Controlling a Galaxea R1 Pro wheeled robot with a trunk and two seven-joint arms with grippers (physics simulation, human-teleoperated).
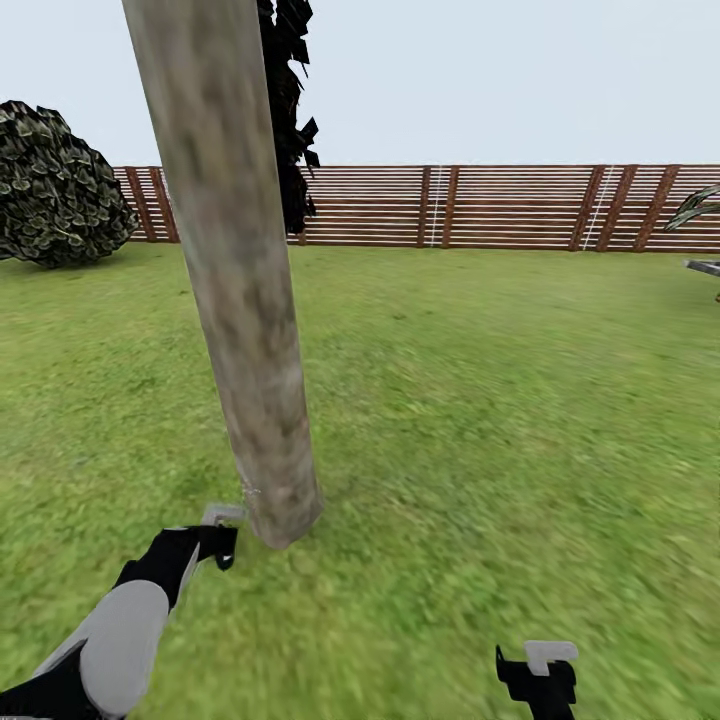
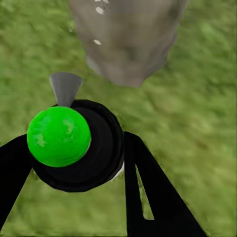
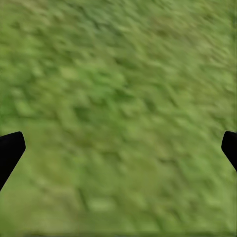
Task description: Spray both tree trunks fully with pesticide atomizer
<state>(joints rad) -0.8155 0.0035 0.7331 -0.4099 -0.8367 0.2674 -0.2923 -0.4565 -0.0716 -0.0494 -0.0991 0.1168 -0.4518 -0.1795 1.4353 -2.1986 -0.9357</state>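
The left arm [image 1: 120, 630] reaches forward from the 7 o'clock corner of the head view, its forearm angled up toward the base of the one tree trunk [image 1: 235, 270] in sight. The left tool [image 2: 74, 163] is clenched around the pesticide atomizer [image 2: 76, 145], a black round body with a bright green cap; one black finger [image 2: 148, 192] lies against the body at its 4 o'clock side, the other at its 8 o'clock side. A grey nozzle [image 2: 65, 88] projects from the atomizer toward the trunk foot, which stands close beyond it without touching. Three white specks of pesticide [image 2: 100, 10] dot the bark in the left wrist view. The right tool [image 1: 540, 675] hangs low at 5 o'clock in the head view, well apart from the trunk; it is released and holds nothing, its two fingertips [image 3: 10, 148] spread wide over the lawn [image 1: 480, 400]. One slatted fence [image 1: 500, 205] crosses the background, with one rounded shrub [image 1: 55, 185] at 10 o'clock and one dark narrow tree [image 1: 290, 100] behind the trunk.
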